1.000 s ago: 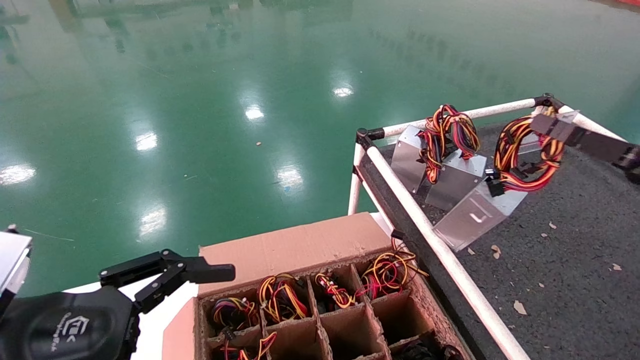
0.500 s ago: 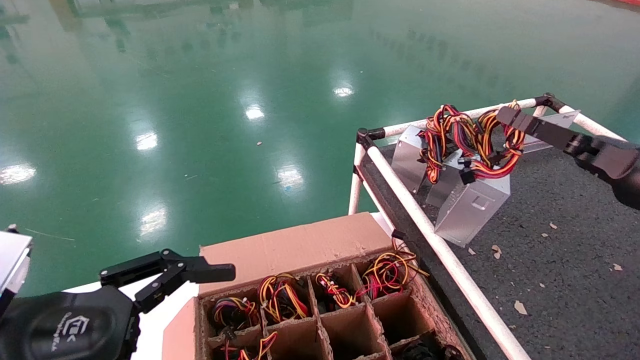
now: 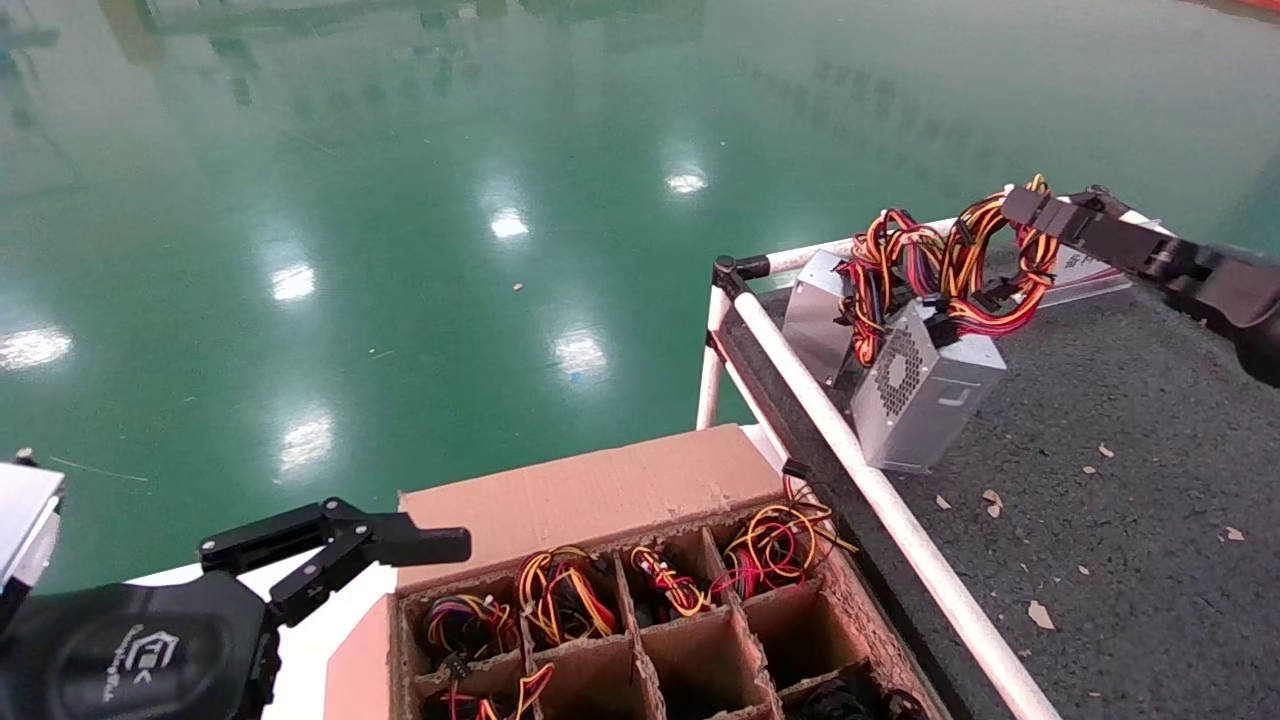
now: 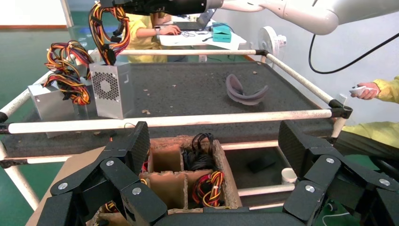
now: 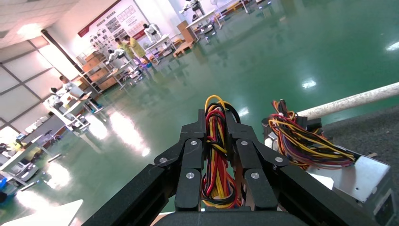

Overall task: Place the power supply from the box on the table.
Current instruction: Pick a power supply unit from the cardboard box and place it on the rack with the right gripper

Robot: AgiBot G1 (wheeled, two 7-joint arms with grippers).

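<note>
Right gripper [image 3: 1030, 212] clamping the power supply [image 3: 925, 395] wires, now uprighting it onto the table [image 3: 1150, 520] beside the rail; release nearing. Left gripper [image 3: 400, 545] idling open.

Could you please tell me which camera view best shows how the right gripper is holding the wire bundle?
The right wrist view: the right gripper pinches the orange-yellow, red and black wire bundle. The head view shows the hold side-on; the left wrist view shows the wires and power supply below the arm.

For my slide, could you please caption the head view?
Right end effector holds silver-grey metal power supply by its wires on dark grey felt table.
</note>
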